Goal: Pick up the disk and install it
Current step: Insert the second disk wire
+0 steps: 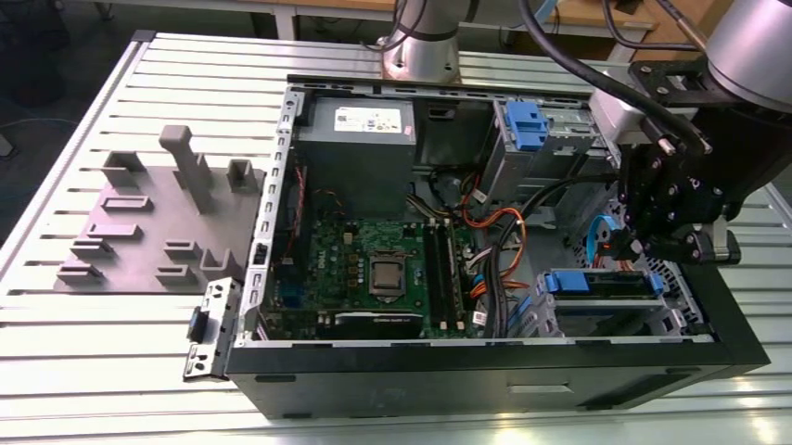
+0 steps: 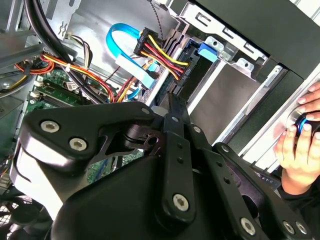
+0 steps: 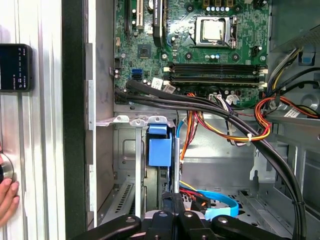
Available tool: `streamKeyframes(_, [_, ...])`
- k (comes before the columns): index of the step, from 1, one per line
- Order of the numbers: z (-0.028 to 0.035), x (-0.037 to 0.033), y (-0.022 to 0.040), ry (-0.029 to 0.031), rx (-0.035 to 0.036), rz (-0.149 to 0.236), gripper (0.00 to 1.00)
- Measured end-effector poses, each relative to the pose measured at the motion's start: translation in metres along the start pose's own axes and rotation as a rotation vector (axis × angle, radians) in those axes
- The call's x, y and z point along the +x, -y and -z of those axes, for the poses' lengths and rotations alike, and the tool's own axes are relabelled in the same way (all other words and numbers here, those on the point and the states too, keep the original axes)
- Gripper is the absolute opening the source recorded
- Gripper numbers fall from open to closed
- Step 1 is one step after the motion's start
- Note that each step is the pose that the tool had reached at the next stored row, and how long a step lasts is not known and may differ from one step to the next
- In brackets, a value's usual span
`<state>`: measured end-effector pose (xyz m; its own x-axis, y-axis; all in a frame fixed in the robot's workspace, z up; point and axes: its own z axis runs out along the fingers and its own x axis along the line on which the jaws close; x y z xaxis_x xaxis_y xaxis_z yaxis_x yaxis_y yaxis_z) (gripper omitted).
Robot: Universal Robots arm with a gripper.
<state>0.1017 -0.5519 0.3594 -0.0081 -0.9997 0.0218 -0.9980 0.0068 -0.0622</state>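
While at the top of the computer case [image 1: 495, 366], pincer [image 2: 172, 102] clenched, empty, near the disk [image 3: 160, 150] in its bay.

The desk [image 1: 74, 362] is ribbed, pale, softly shining metal. The computer case [image 1: 495, 375] has a matt black shell and bare grey sheet-metal walls. The tool [image 2: 150, 200] looks smooth black with bright screws. The disk [image 3: 160, 150] wears blue plastic.
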Motion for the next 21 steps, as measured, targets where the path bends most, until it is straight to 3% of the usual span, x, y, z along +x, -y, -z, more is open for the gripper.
streamKeyframes(3, [0.0006,-0.0003,0.0012,0.0022,-0.0064,0.0,0.11])
streamKeyframes(11, [0.0086,-0.0029,0.0032,0.0045,-0.0081,0.0,0.11])
streamKeyframes(17, [0.009,-0.0189,0.0037,0.0043,-0.0094,0.0,0.11])
streamKeyframes(21, [0.0091,-0.0216,0.0043,0.0042,-0.0106,0.0,0.11])
